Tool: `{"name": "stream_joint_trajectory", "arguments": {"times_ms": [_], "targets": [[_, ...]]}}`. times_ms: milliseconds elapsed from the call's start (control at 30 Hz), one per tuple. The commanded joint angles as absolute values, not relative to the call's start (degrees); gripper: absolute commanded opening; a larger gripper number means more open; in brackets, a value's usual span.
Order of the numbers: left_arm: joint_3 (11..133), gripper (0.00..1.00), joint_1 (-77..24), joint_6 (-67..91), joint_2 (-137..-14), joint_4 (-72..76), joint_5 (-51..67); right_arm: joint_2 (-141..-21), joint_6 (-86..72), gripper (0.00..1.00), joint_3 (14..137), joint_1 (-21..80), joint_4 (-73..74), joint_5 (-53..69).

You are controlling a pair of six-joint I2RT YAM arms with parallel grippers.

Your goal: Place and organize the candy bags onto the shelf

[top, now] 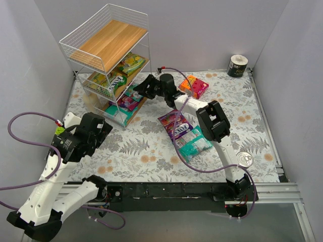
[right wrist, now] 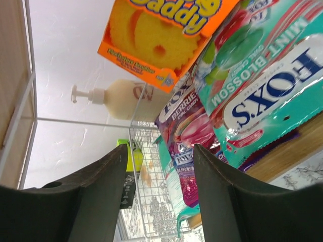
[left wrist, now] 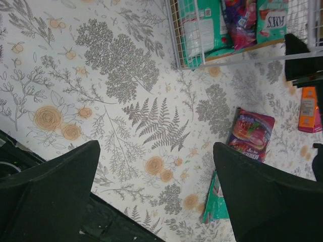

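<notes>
Standing by the arm bases, I see the left claw [left wrist: 156, 147] nearest, spread wide with nothing in it, hovering over the desk [top: 151, 156] in front of the shelf [top: 108, 55] and short of it. Beyond that, to the right of the shelf, a teal candy bag [top: 196, 143] and a purple candy bag [top: 173, 122] lie loose on the desk, touching. The right arm's purple cable [top: 199, 170] runs across the purple one, so I'd worry that a swing of that arm tugs it about or flips it. Farther on, the right claw [right wrist: 160, 148] is at the shelf's bottom tier, fingers apart and holding nothing, close against a mint-teal pouch [right wrist: 262, 96] and a berry pouch [right wrist: 184, 131] lying there. That tier slants and the pouches look glossy. A finger catching an edge could drag one out or bunch them up. Yellow-green bags [top: 130, 63] sit on the tier above.
</notes>
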State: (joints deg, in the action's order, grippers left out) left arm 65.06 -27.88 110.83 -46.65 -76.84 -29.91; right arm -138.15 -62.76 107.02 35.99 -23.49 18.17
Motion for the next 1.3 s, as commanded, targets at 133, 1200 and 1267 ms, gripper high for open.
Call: {"name": "stream_joint_trajectory", "arguments": {"times_ms": [133, 1200, 1267], "targets": [[73.3, 0.96, -25.0, 107.2, -53.5, -75.7, -37.1, -128.2, -58.1, 0.6, 96.9, 35.6, -22.0, 19.8], [76.4, 0.9, -0.1, 96.5, -66.2, -57.7, -10.9, -119.6, -17.9, 0.74, 100.6, 32.3, -13.9, 7.1], [74.5, 0.9, -0.1, 97.2, -65.8, -57.0, -9.0, -121.3, -17.1, 0.74, 101.4, 31.9, -17.3, 6.2]]}}
